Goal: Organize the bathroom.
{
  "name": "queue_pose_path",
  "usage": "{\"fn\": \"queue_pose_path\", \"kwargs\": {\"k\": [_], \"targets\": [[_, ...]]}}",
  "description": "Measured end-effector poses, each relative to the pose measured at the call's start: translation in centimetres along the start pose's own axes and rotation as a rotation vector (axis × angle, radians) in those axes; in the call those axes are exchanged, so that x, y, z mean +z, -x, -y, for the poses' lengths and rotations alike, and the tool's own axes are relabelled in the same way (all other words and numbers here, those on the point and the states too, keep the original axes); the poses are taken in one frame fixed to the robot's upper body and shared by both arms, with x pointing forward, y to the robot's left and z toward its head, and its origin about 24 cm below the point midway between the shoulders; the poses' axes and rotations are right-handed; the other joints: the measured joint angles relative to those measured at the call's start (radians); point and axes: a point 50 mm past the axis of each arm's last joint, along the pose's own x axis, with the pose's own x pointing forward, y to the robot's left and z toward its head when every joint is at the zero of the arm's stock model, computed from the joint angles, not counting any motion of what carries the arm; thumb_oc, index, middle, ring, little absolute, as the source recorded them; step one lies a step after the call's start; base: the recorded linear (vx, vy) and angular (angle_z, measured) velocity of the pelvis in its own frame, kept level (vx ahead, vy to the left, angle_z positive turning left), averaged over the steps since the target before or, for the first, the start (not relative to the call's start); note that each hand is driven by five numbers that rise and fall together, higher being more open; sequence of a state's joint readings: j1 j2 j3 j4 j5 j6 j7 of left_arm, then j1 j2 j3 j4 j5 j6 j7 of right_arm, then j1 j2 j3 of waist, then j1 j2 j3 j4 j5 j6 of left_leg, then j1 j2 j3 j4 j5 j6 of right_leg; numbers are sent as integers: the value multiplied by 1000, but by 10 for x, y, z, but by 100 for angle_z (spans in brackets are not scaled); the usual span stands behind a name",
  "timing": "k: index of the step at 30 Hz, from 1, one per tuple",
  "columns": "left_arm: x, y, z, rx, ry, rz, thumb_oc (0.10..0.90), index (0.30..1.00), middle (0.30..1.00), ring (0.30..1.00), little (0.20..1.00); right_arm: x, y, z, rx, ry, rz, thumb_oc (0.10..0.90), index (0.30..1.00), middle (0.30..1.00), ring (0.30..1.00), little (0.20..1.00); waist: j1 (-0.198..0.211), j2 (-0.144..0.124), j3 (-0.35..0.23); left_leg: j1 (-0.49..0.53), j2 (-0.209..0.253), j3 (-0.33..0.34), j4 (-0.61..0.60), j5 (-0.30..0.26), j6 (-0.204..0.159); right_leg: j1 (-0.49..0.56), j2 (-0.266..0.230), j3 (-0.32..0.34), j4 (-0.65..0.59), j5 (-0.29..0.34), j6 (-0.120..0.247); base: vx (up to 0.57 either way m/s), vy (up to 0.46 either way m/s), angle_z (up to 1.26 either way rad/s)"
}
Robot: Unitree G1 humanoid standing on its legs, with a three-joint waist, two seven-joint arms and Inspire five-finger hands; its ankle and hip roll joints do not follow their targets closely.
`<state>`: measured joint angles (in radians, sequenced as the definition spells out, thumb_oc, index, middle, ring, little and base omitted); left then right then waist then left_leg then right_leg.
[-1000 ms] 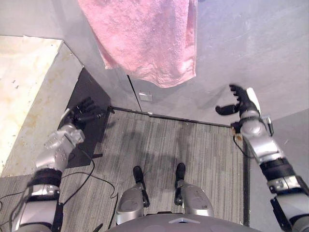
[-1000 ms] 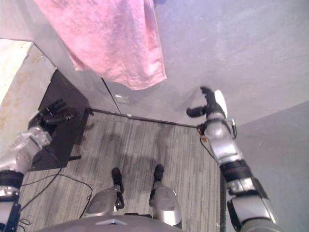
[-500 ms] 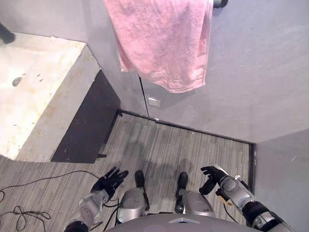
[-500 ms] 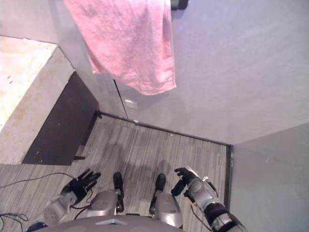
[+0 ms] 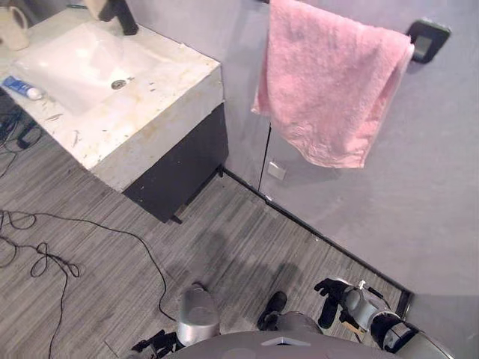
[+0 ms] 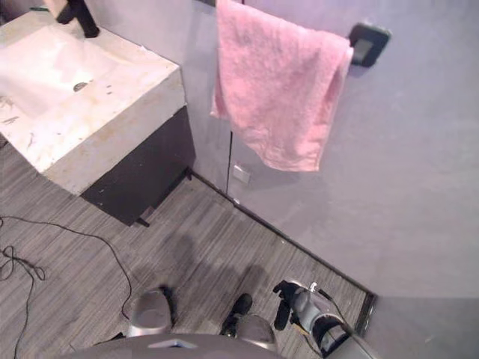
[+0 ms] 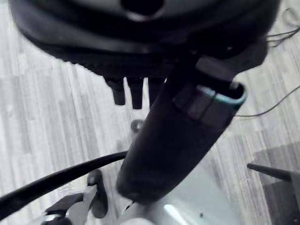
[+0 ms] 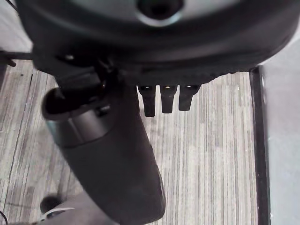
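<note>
1. Right hand (image 5: 334, 298): hangs low by the robot's side over the grey plank floor (image 5: 112, 247), fingers loose, nothing held.
2. Left hand (image 7: 136, 91): lowered over the floor, fingers relaxed, holding nothing.
3. Pink terry towel (image 5: 329, 90): draped over a wall rail with a black end bracket (image 5: 425, 37), beside the white marble basin (image 5: 90, 71).

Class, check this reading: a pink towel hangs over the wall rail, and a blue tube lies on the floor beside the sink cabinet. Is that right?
Not quite. The blue tube lies on the countertop beside the basin, not on the floor; the left eye view shows it. The pink towel does hang over the wall rail.
</note>
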<state>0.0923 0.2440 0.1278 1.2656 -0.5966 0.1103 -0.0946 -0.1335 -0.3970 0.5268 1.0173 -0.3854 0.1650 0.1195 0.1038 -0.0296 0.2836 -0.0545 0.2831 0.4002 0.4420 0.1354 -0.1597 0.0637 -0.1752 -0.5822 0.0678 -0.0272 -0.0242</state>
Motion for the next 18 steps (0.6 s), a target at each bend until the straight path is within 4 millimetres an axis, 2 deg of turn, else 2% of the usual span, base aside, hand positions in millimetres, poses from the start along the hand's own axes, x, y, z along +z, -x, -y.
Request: {"fn": "queue_pose_path", "kwargs": {"k": [1,2,3,4,5,6,7,8,9,10,11,12,13,14,15,16,17,18], "targets": [[3,0,0,2,-39,6,800,900,900,900,900,0,0,5,-12,-12,-1,800,900,900,900,900,0,17,2,-1,-20,-13,-60,10,6,-71,-9,10,101,-37,0,-117,-24,53],[10,0,0,6,-73,21,800,900,900,900,900,3,-1,6,-12,-13,9,800,900,900,900,900,-12,3,-4,-6,-26,-17,-138,28,3,-145,10,13,188,-82,0,-111,-13,57],[25,3,-8,20,-85,64,800,900,900,900,900,12,-1,4,-4,-16,39,800,900,900,900,900,-18,-33,-11,-5,-56,-16,-235,74,-40,-193,18,19,186,-85,-27,-194,5,88],[47,3,-3,15,-92,128,800,900,900,900,900,14,-2,4,0,-36,38,800,900,900,900,900,-28,-52,2,-5,-66,-17,-264,66,-77,-196,22,-15,123,-68,-124,-166,8,66],[47,3,-3,15,-92,128,800,900,900,900,900,14,-2,4,0,-36,38,800,900,900,900,900,-28,-52,2,-5,-66,-17,-264,66,-77,-196,22,-15,123,-68,-124,-141,21,41],[55,3,4,-10,-81,152,800,900,900,900,900,13,-3,7,-2,-46,24,800,900,900,900,900,-23,-45,5,-17,-20,42,-92,-14,-75,-176,38,-40,82,-41,-123,-118,30,17],[52,4,-2,14,-104,141,800,900,900,900,900,10,-3,6,-3,-35,15,800,900,900,900,900,-36,-31,-5,4,11,56,29,-46,-89,-146,47,-65,42,-23,-117,-208,59,42],[53,4,-2,13,-108,150,800,900,900,900,900,7,-3,8,-11,-21,13,800,900,900,900,900,-52,-25,-11,19,20,57,75,-49,-93,-135,49,-85,27,-17,-109,-232,73,81],[62,4,11,-25,-104,185,800,900,900,900,900,-3,-2,8,-12,-3,-12,800,900,900,900,900,-55,7,-31,49,18,54,107,-87,-87,-147,50,-111,19,-5,-97,-152,52,63],[62,4,11,-25,-104,185,800,900,900,900,900,-3,-2,8,-12,-3,-12,800,900,900,900,900,-55,7,-31,49,18,54,107,-87,-87,-147,50,-111,19,-5,-97,-234,108,57],[68,3,33,-95,-103,215,800,900,900,900,900,-10,-1,13,-19,0,-34,800,900,900,900,900,-51,33,-43,77,-10,60,67,-139,-84,-188,52,-125,27,8,-91,-173,84,20],[68,3,33,-95,-103,215,800,900,900,900,900,-10,-1,13,-19,0,-34,800,900,900,900,900,-51,33,-43,77,-10,60,67,-139,-84,-188,52,-125,27,8,-91,-330,172,34],[74,3,50,-148,-95,232,800,900,900,900,900,-9,-2,16,-30,-15,-29,800,900,900,900,900,-57,42,-47,117,-30,91,-18,-222,-70,-224,31,-156,73,24,-103,-157,88,15],[74,3,50,-148,-95,232,800,900,900,900,900,-9,-2,16,-30,-15,-29,800,900,900,900,900,-57,42,-47,117,-30,91,-18,-222,-70,-224,31,-156,73,24,-103,-333,190,44],[76,4,64,-192,-96,249,800,900,900,900,900,-6,-1,20,-53,-20,-14,800,900,900,900,900,-81,52,-54,136,-46,161,-90,-288,-14,-256,-4,-183,122,28,-101,-175,102,29],[76,4,64,-192,-96,249,800,900,900,900,900,-6,-1,20,-53,-20,-14,800,900,900,900,900,-81,52,-54,136,-46,161,-90,-288,-14,-256,-4,-183,122,28,-101,-278,173,71],[76,4,81,-236,-108,260,800,900,900,900,900,-7,0,22,-70,-42,-16,800,900,900,900,900,-98,58,-59,152,-118,199,-224,-349,51,-306,-80,-196,209,45,-90,-278,177,58],[75,4,82,-238,-118,257,800,900,900,900,900,-4,-1,20,-69,-45,-3,800,900,900,900,900,-95,34,-60,150,-181,191,-269,-345,72,-333,-138,-177,227,79,-66,-278,177,58]]}}
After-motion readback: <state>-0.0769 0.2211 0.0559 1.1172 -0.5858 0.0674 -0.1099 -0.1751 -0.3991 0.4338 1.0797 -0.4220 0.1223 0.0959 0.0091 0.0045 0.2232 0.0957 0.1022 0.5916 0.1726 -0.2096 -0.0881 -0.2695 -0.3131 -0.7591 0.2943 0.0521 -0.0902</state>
